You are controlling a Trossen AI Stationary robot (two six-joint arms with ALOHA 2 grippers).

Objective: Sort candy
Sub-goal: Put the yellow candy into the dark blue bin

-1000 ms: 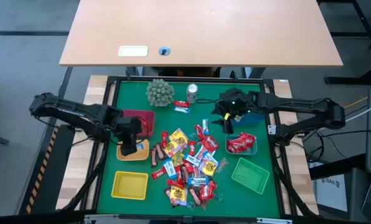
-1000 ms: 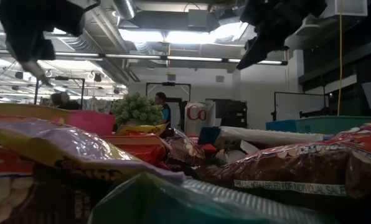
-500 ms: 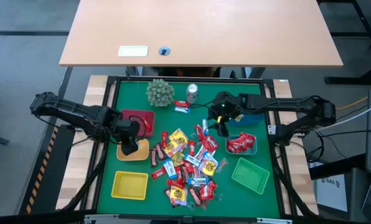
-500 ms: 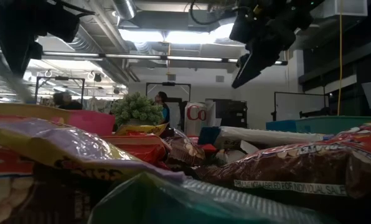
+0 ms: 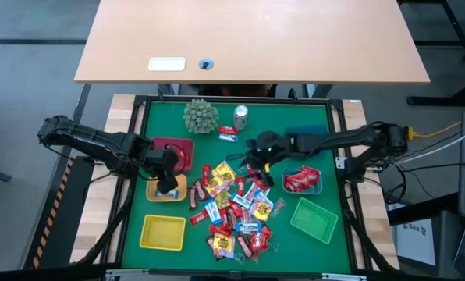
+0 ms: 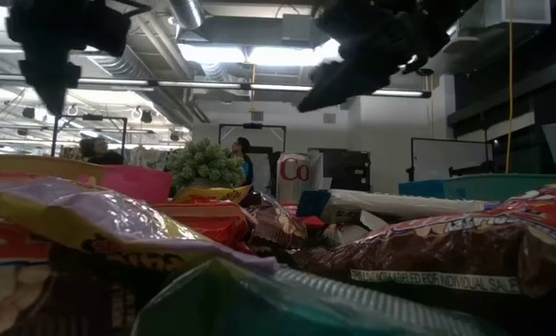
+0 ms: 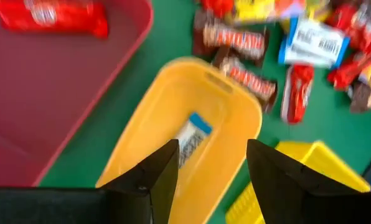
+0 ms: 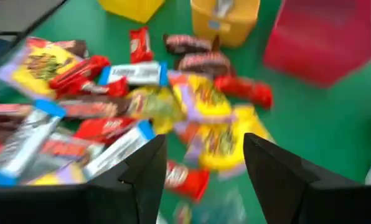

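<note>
Overhead and wrist views of the green felt-covered work surface (image 5: 162,125). The candy (image 5: 236,203), a heap of small shiny wrapped sweets in red, yellow, blue-white and brown, lies at the centre of the mat.

The left gripper (image 5: 167,186) hangs over the rounded orange-yellow plastic basket (image 5: 156,193), at nine o'clock from the heap; its fingers are spread with nothing between them, and in the left wrist view a single blue-and-white wrapped sweet (image 7: 190,135) lies in that basket. At twelve o'clock from that basket sits the dark red square plastic basket (image 5: 178,148) with one red-wrapped sweet (image 7: 51,15) inside.

The right gripper (image 5: 256,162) is over the heap's one-o'clock edge, fingers parted and empty.

At three o'clock from the heap stands the pale blue plastic basket (image 5: 317,186) holding red-wrapped sweets (image 5: 301,179). The green mesh plastic basket (image 5: 314,219) lies at four o'clock, the yellow mesh plastic basket (image 5: 162,232) at eight o'clock.

At the mat's twelve-o'clock edge stand the spiky green ball (image 5: 200,115) and the silver drinks can (image 5: 241,117).
</note>
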